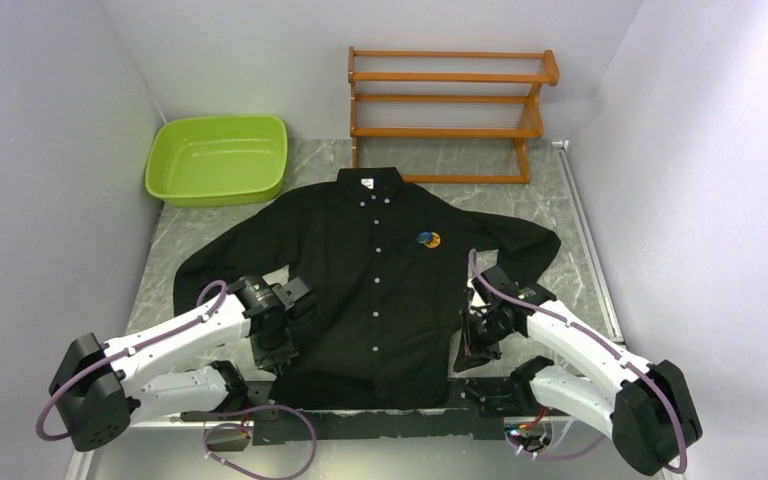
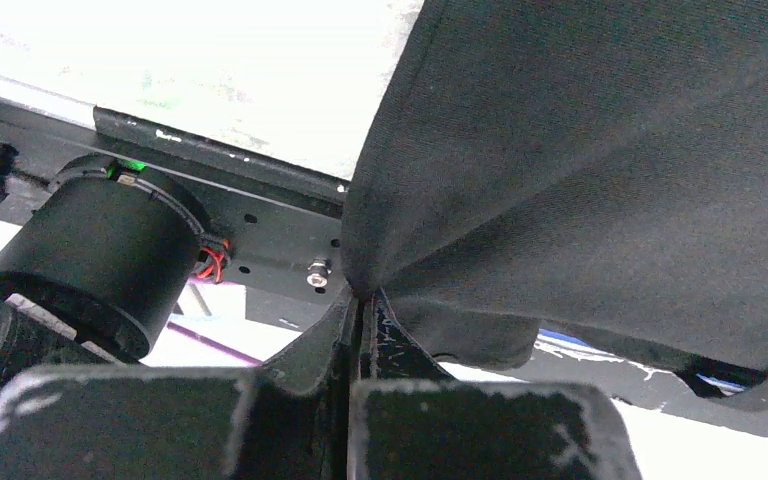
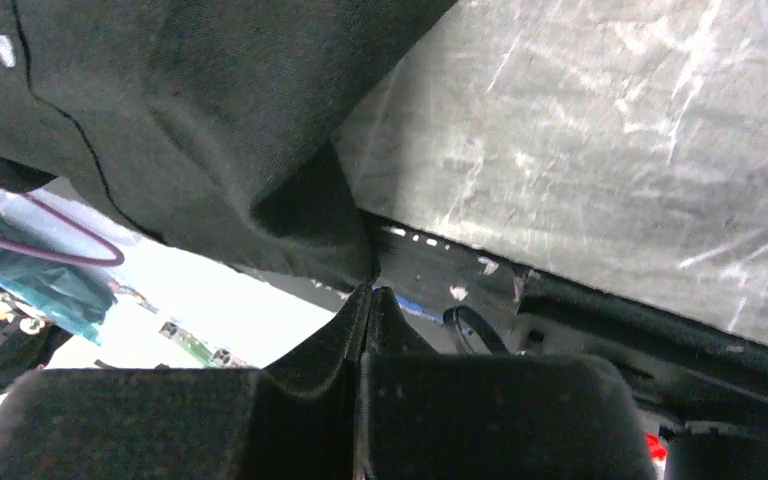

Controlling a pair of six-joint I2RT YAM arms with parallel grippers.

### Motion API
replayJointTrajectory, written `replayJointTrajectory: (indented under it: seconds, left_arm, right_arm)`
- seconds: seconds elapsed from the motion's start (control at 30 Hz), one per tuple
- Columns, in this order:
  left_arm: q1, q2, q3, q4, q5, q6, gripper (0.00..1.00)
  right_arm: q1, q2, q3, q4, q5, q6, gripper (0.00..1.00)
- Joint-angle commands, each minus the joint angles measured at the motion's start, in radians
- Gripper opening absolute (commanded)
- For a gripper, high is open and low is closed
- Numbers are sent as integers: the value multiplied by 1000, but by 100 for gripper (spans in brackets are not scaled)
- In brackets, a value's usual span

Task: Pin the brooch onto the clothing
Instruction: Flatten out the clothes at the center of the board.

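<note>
While tight together, fingers [image 2: 305,350] on clothing [image 1: 380,290]

Your overhead view is evenly and softly lit, sharp throughout, with faint shadows; the clothing [image 1: 380,300] reads flat black, showing little fold detail. Both wrist views blow out to white, upper left on the left wrist, lower left on the right, with dark, blurred bottom edges.

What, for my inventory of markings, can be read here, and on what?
"020", cut off at the frame edge, on a black metal part in the right wrist view.
Neck label on the shirt: too small to read.
Brooch: no legible text.
</note>
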Motion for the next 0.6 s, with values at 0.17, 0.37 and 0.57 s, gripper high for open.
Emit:
replayJointTrajectory:
  seconds: [0.17, 0.37, 0.57]
  left_arm:
    - [-14, 27, 79, -114, -39, 27, 3]
    - [-15, 30, 60, -69, -10, 42, 3]
    - [-15, 24, 56, -60, -7, 46, 3]
  right_arm:
    - [8, -89, 71, 10, -114, -78, 52]
    - [69, -90, -56, 324, -162, 15, 76]
    - [85, 28, -102, 433, -166, 16, 38]
